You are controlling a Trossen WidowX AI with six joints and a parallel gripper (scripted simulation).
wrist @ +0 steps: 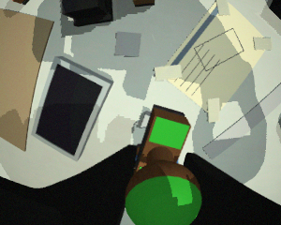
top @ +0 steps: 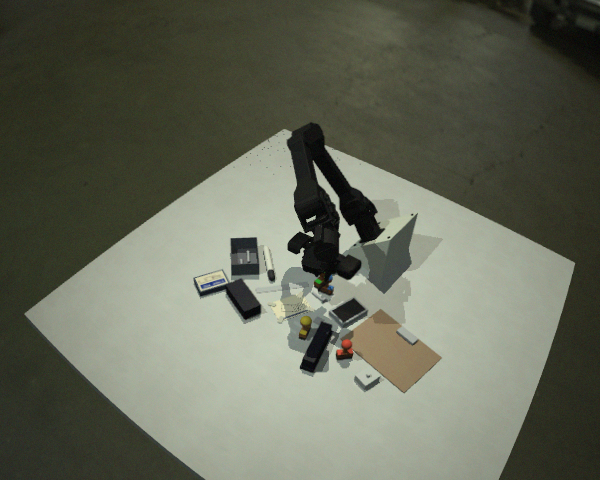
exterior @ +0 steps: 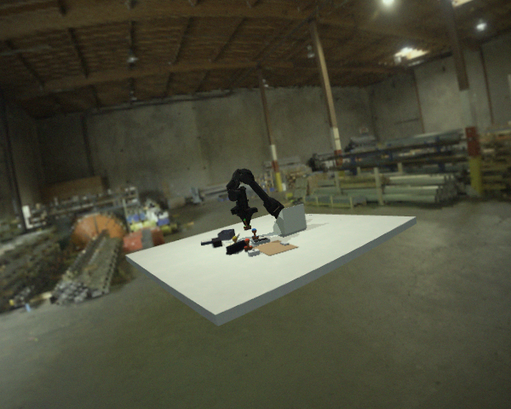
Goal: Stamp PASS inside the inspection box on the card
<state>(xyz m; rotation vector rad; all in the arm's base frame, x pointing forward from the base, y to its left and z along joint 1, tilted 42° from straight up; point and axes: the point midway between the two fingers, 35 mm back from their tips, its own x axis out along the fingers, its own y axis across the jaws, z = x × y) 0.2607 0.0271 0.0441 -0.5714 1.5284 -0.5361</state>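
My gripper (top: 325, 274) (exterior: 247, 219) (wrist: 159, 157) is shut on the green-topped stamp (top: 319, 282) (exterior: 247, 227) (wrist: 169, 132), which hangs upright above the table. The ink pad (top: 348, 311) (wrist: 67, 110), dark in a grey case, lies left of the stamp in the wrist view. The cream card (top: 290, 307) (wrist: 237, 86) lies to the upper right there, held by pale tabs. The inspection box (wrist: 214, 38) is a thin outline on the card, with printed lines running into it. The blue stamp (exterior: 254, 230) stands close by, mostly hidden behind the held stamp in the top view.
A yellow stamp (top: 305, 325), a black stapler (top: 317, 347) and a red stamp (top: 345, 347) stand beyond the card and pad. A brown board (top: 393, 356) (wrist: 14, 70) lies beside the pad. A marker (top: 267, 258), an open dark tray (top: 244, 267) and a black block (top: 243, 298) are across the card.
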